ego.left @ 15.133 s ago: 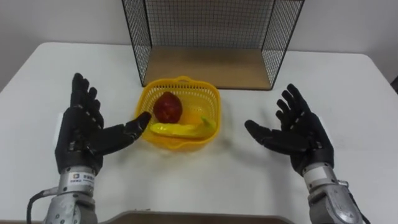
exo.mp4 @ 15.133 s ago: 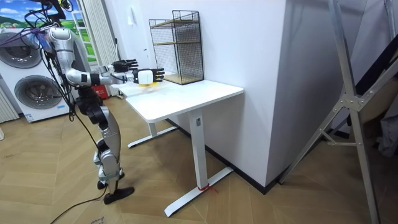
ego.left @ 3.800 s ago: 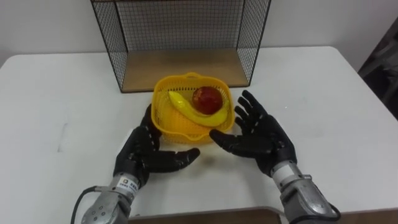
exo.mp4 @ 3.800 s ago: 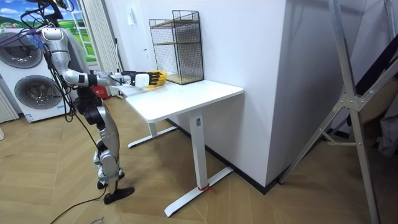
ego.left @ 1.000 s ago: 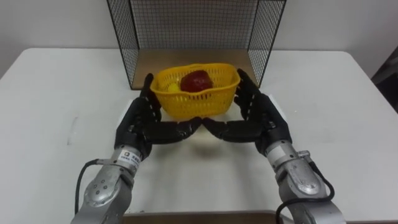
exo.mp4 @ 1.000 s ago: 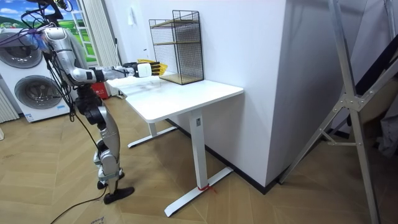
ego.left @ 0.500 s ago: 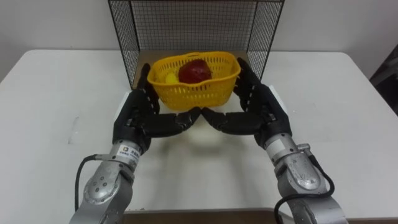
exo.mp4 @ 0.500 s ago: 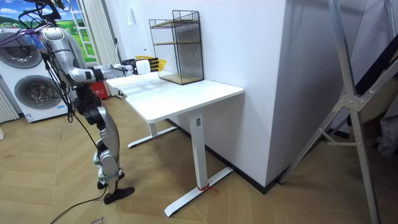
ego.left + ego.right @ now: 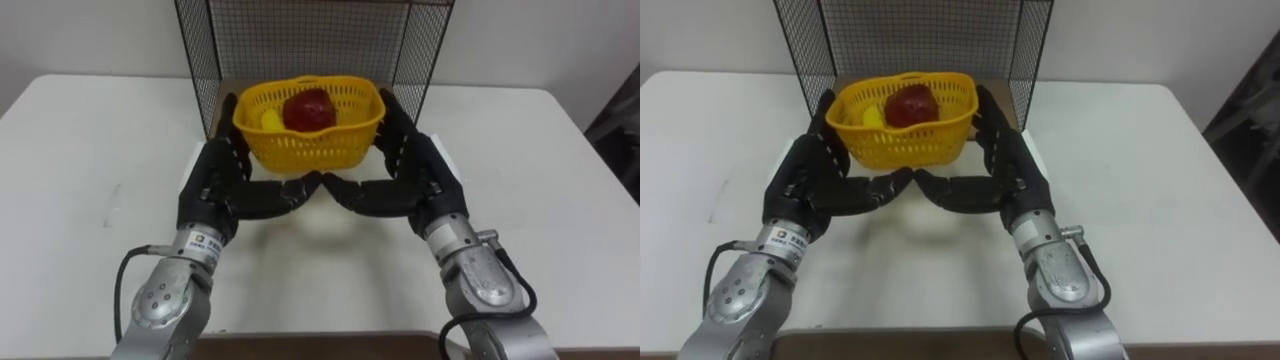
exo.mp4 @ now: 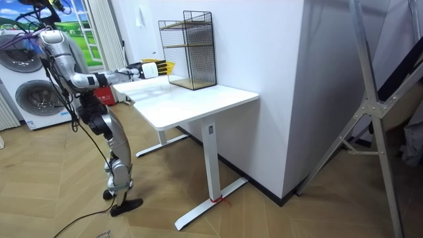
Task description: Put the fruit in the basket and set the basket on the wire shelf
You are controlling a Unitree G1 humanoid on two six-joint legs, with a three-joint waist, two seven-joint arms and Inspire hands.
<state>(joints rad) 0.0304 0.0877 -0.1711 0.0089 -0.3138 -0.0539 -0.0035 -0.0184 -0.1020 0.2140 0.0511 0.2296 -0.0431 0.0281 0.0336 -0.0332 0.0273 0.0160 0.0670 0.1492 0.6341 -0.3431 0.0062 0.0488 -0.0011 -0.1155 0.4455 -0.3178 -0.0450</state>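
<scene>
The robot's left hand (image 9: 222,185) lies flat against the left side of a yellow plastic lattice basket (image 9: 310,142), fingers straight and pointing away from the robot, thumb turned inward beneath the basket's floor. Nothing is curled round the rim; the hold is a press from the side.

The basket hangs clear of the white table (image 9: 90,150), its long axis running left to right between the palms. Inside, a yellow banana (image 9: 270,121) lies toward the left wall and a dark red apple (image 9: 308,108) sits in the middle, rising above the rim.

The right hand (image 9: 412,180) mirrors the left, with flat fingers along the right side and its thumb almost meeting the other beneath. Both hands are equally near.

The black wire-mesh shelf (image 9: 300,35) stands directly beyond the basket, its open front facing the robot and wider than the basket. The coming move probably runs straight ahead into the lowest level. How far the far rim has already crossed the opening cannot be told.
</scene>
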